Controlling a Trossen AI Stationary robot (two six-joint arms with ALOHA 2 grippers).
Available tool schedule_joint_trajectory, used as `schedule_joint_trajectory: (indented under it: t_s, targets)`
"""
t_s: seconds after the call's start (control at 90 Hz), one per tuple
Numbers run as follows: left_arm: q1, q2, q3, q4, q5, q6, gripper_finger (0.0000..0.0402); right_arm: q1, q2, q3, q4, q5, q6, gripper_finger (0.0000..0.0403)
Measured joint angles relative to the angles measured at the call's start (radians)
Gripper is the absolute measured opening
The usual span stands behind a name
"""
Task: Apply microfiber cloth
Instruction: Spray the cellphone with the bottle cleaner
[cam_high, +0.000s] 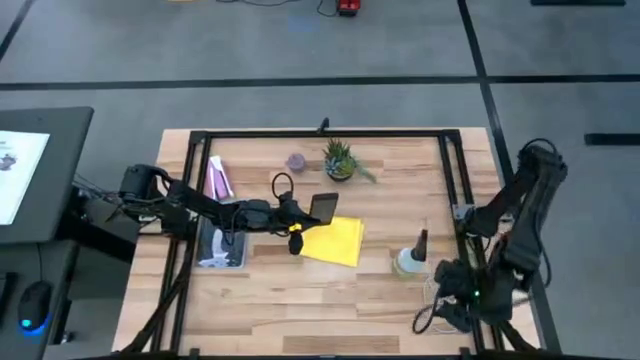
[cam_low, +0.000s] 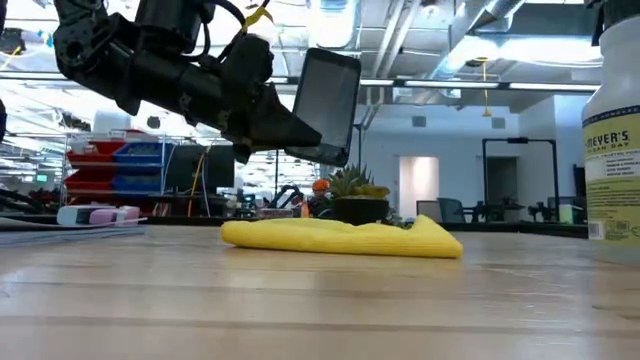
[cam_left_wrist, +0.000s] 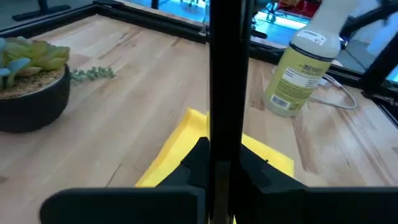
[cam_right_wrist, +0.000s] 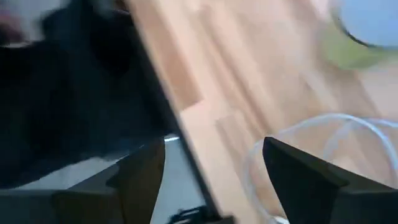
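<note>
Holding the black smartphone (cam_low: 327, 105) clear of the table, your left gripper (cam_high: 303, 214) has its fingers clamped on the phone's edge, near the middle of the wooden table (cam_high: 300, 310). In the low view the phone hangs tilted, its lower end above the microfiber cloth (cam_low: 345, 236) and apart from it. You will find that yellow cloth lying flat and a little rumpled on the wood, just right of the left gripper in the overhead view, with one corner under the phone.

Behind the cloth, on the far side, stands a small potted succulent (cam_high: 339, 160). To the cloth's right stands a spray bottle (cam_high: 409, 258) with a pale label. On the left side a flat tray (cam_high: 222, 246) rests under the left arm, with a pink item (cam_high: 216, 180) beyond it.

Your right gripper (cam_right_wrist: 214, 168) waits at the table's near right corner, fingers spread apart over the table edge and a white cable (cam_right_wrist: 311, 134).
</note>
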Motion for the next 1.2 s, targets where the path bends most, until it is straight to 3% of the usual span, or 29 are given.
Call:
schedule_joint_trajectory:
  t_s: [0.156, 0.333, 0.578, 0.756, 0.933, 1.2]
  targets:
    - [0.0, 0.0, 0.0, -0.003, 0.005, 0.007, 0.0009, 0.135, 0.07, 0.001, -0.152, 0.28, 0.202, 0.0261]
    - [0.0, 0.0, 0.0, -0.003, 0.009, 0.03, 0.0009, 0.216, 0.172, 0.001, -0.378, 0.43, 0.433, 0.026]
    - [0.005, 0.0, 0.0, -0.003, 0.01, 0.029, 0.0009, 0.182, 0.183, 0.001, -0.502, 0.445, 0.393, 0.026]
    - [0.007, 0.0, 0.0, -0.003, 0.01, 0.014, 0.0009, 0.167, 0.137, 0.001, -0.64, 0.449, 0.459, 0.026]
    - [0.007, 0.0, 0.0, -0.003, 0.01, 0.01, 0.0009, 0.129, 0.101, 0.001, -0.647, 0.56, 0.396, 0.026]
    - [0.007, 0.0, 0.0, -0.003, 0.01, 0.0, 0.0009, 0.025, 0.101, 0.001, -0.58, 0.577, 0.249, 0.0282]
